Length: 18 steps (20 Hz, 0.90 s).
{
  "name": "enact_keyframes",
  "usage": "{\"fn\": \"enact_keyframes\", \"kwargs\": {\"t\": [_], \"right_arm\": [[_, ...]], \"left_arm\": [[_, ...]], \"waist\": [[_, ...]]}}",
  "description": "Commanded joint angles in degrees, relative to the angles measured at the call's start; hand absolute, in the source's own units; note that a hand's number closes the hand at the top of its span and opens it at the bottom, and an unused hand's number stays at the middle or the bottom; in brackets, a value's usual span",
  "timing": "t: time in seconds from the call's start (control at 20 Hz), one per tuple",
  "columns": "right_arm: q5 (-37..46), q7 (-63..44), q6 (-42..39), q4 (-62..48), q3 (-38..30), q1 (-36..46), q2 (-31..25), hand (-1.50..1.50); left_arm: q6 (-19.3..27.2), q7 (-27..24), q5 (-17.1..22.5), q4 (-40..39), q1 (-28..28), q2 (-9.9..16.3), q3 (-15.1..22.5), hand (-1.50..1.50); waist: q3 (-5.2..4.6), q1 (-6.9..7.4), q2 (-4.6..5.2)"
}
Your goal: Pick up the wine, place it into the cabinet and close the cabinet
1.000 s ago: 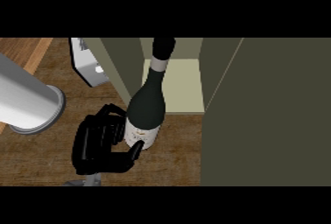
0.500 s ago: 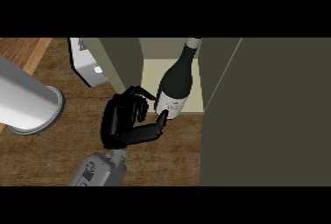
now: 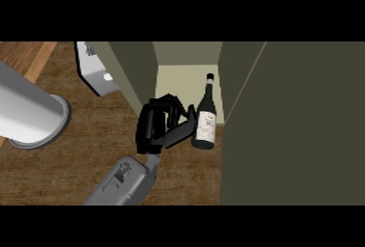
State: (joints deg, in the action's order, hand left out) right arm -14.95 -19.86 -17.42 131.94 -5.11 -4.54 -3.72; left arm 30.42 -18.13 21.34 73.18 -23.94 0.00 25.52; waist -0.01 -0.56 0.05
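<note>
Near the lower centre of the frame a grey forearm (image 3: 122, 182) was seen, ending in the left hand (image 3: 158, 129), its fingers curled and its thumb laid against the wine bottle (image 3: 205, 124). The bottle was just right of the hand at the cabinet (image 3: 187, 72) mouth, long axis up-frame, neck pointed into the cabinet.

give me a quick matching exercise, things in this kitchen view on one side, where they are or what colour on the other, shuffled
Things
1. wine bottle
2. black hand
3. grey cylinder
4. cabinet door

Descriptions
A. olive green panel filling the view's right side
B. at the view's left edge, over the wooden counter
C. dark with a pale label, at the cabinet opening
D. just left of the bottle, fingers curled toward it

Pairs: 1-C, 2-D, 3-B, 4-A
</note>
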Motion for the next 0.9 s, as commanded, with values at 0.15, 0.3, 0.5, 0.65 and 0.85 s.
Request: {"fn": "enact_keyframes", "kwargs": {"t": [0.15, 0.3, 0.5, 0.65, 0.85], "right_arm": [[2.84, -1.12, 0.61, 1.08, 2.08, 0.99, 0.18, -1.50], [4.95, 4.91, -0.48, -4.50, 2.81, -0.05, 2.32, -1.50], [0.29, 3.66, -2.51, 0.04, 0.23, -5.50, 0.99, -1.50], [1.08, -2.08, 1.41, 0.68, 1.07, 0.72, 0.50, -1.50], [2.92, 1.11, 0.03, -1.62, 2.39, -0.08, 1.28, -1.50]], "left_arm": [[0.82, -3.97, 3.82, -6.42, -0.48, 0.00, 0.03, 1.50], [2.09, -8.59, 7.61, -11.38, -1.23, 0.00, 2.99, 1.50], [-1.79, -12.79, 9.62, -15.54, -0.85, 0.00, 0.19, 1.50], [-5.10, -12.44, 9.39, -20.15, -2.64, 0.00, -3.02, 1.50], [-5.29, -16.32, 16.22, -25.77, -7.72, 0.00, -3.17, 1.50]], "waist": [[-0.01, 0.15, -0.03], [0.00, -0.05, 0.04], [0.00, -0.24, 0.00], [-0.01, 0.03, 0.02], [-0.02, -0.19, 0.07]]}}
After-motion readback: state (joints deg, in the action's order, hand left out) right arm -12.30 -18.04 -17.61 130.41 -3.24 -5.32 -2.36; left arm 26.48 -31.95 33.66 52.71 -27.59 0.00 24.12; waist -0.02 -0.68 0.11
